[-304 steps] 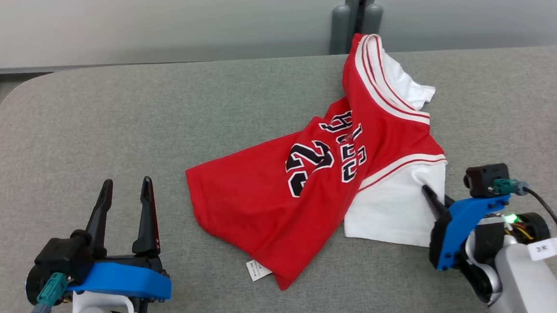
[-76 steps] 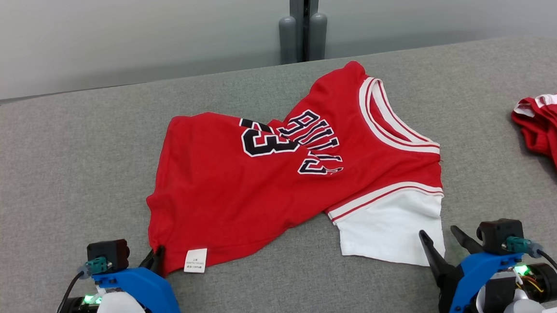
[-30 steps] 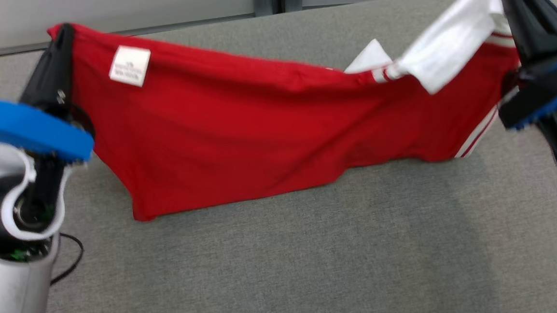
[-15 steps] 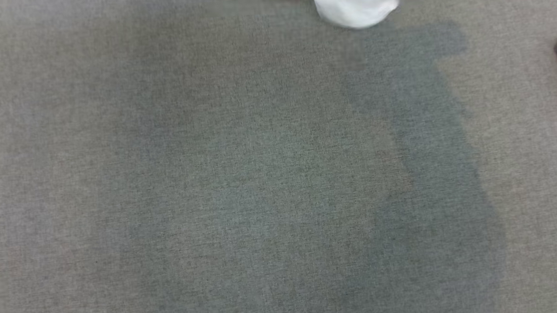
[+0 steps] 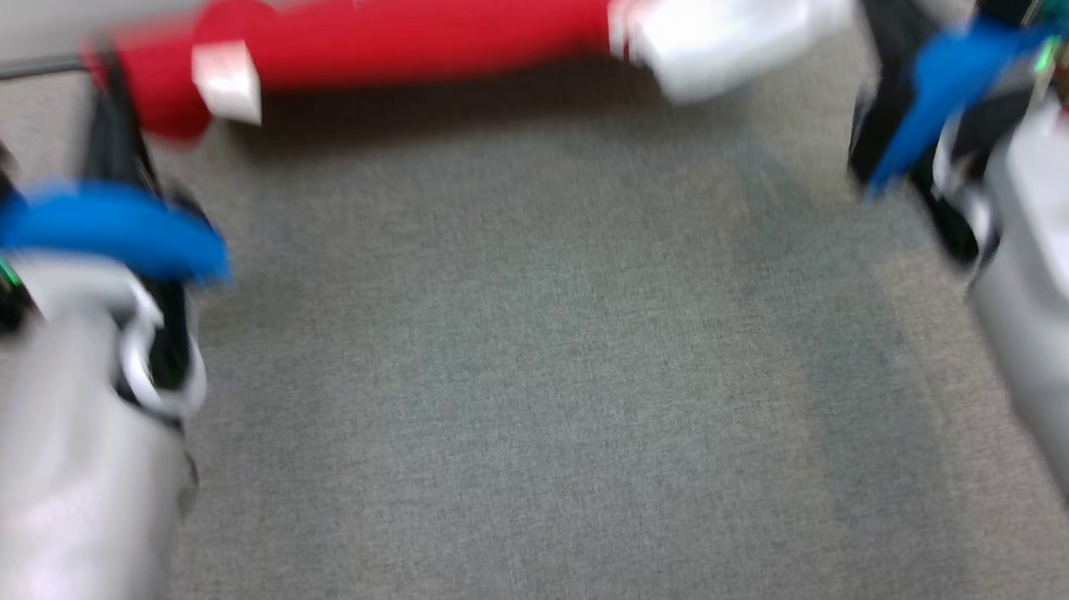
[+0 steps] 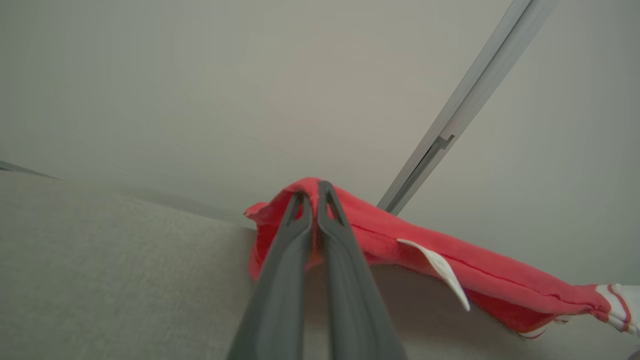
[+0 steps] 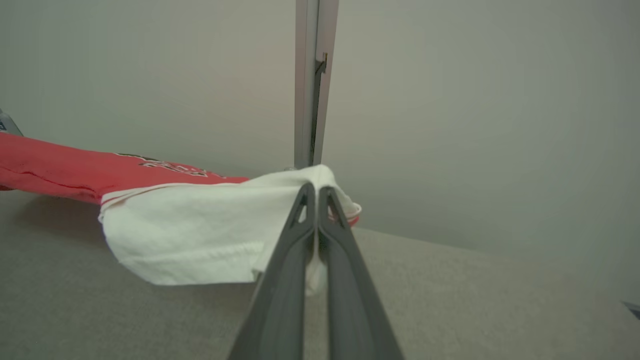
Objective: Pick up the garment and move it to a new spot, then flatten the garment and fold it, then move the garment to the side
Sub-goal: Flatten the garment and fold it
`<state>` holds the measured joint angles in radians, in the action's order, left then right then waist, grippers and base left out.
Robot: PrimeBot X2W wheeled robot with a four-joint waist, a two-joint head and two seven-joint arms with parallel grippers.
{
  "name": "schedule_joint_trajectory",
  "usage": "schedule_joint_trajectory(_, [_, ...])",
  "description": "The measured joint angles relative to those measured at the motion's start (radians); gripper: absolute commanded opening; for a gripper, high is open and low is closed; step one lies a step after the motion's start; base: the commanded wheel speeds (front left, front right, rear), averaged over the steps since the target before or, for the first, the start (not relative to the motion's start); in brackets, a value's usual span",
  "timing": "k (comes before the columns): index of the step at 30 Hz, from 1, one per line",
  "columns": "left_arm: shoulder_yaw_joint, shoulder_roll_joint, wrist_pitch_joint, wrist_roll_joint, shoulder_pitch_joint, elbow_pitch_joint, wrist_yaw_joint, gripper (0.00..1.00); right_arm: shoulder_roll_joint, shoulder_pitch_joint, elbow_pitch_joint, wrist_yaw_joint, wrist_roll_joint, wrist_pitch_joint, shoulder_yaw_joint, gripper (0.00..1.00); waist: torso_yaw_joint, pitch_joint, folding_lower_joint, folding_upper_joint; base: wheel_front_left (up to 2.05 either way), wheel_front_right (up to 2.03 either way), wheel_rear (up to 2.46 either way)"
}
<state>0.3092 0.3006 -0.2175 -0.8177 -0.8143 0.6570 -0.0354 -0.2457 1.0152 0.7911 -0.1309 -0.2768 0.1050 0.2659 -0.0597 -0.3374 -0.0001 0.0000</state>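
Step in hand: we judge this to be the flattening, with a fling to spread the cloth. The garment (image 5: 425,28) is raised and not yet laid out.
Left pincer (image 6: 311,192): fingers together, clamped on a red corner of the cloth, with the white care label (image 6: 440,267) just beside the grip.
Right pincer (image 7: 316,192): fingers together, clamped on the edge of the white sleeve (image 7: 190,240).
Garment position: it hangs as a slack band over the far part of the counter (image 5: 540,383). In both wrist views it appears clear of the counter surface. The head view is blurred, so we cannot confirm this along the whole span.
Relation to pincers: the garment runs between the two. Each end is pinched at a fingertip and the middle sags towards the counter.
Recommended handling: hold both pincers level above the counter and draw them apart until the sag is gone. Lower the hanging edge onto the counter first, then lay the rest down flat. Release only once the cloth rests.
Risk noted: both grips are shallow, so a hard pull could slip a corner.
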Motion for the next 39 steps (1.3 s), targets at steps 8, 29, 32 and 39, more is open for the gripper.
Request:
schedule_joint_trajectory(8, [0.064, -0.038, 0.069, -0.029, 0.35, 0.072, 0.023, 0.0, -0.052, -0.412, -0.138, 0.0, -0.193, -0.281, 0.01, 0.0, 0.009, 0.111, -0.0001, 0.0, 0.0, 0.0, 0.0])
schedule_joint_trajectory(29, [0.062, 0.206, 0.439, -0.092, 0.972, -0.85, 0.344, 0.0, 0.164, -1.221, -1.212, 0.0, -0.007, -1.078, -0.401, 0.0, 0.034, 0.199, 0.0, 0.0, 0.0, 0.0, 0.0])
schedule_joint_trajectory(32, [0.062, 0.212, 0.459, -0.087, 0.93, -0.866, 0.351, 0.0, 0.162, -1.142, -1.204, 0.0, -0.002, -1.047, -0.393, 0.0, 0.035, 0.187, 0.0001, 0.0, 0.0, 0.0, 0.0])
schedule_joint_trajectory(39, [0.064, 0.172, 0.475, -0.058, 0.697, -0.745, 0.349, 0.0, 0.123, -0.873, -1.047, 0.0, -0.013, -0.998, -0.355, 0.0, 0.044, 0.14, 0.0002, 0.0, 0.0, 0.0, 0.0])
